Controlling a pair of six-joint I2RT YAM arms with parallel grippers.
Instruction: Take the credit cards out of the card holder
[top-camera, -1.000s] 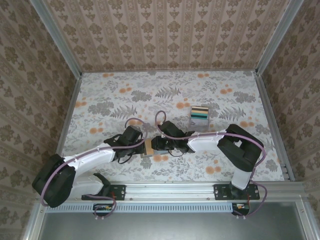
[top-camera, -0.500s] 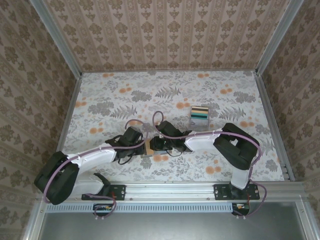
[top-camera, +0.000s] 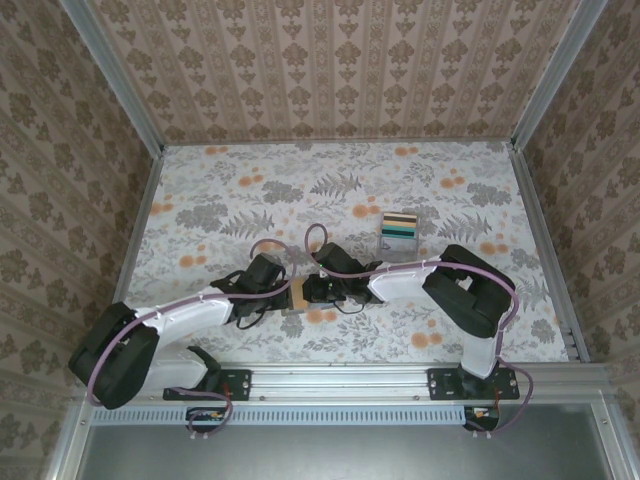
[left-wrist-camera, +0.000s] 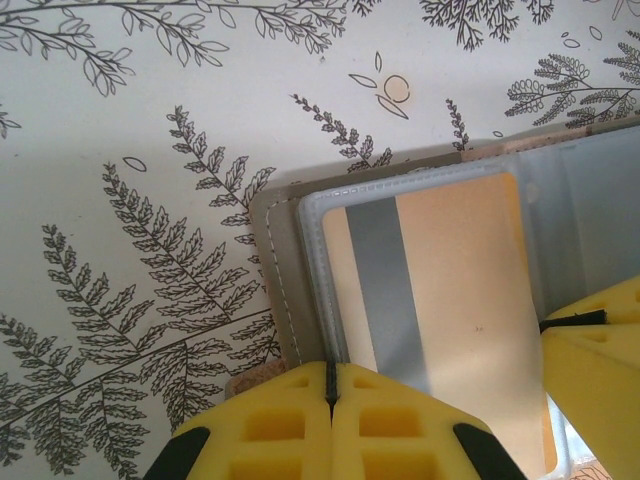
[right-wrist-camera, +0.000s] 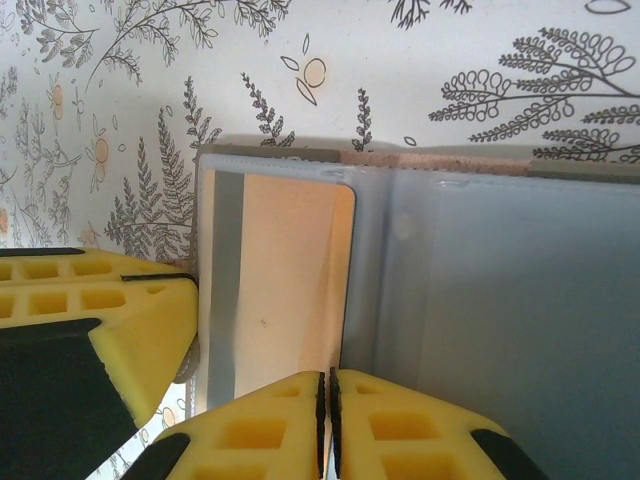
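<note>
At the table's six o'clock, the right gripper (right-wrist-camera: 327, 405) is bringing its pads together over the credit card (right-wrist-camera: 288, 270) in the open card holder (right-wrist-camera: 520, 300), beside the closed left gripper (left-wrist-camera: 330, 400), so extraction looks imminent.

End effectors (left-wrist-camera: 328, 378) (right-wrist-camera: 325, 388) (left pinched, right part open) face each other.

The wallet (left-wrist-camera: 285, 290) is seen taupe outside and bluish-grey inside; the card (left-wrist-camera: 460, 290) in it is pale orange with a grey stripe. The pads (left-wrist-camera: 300, 390) are yellow. The table (left-wrist-camera: 150, 100) is printed with grey ferns and orange flowers on white.
</note>
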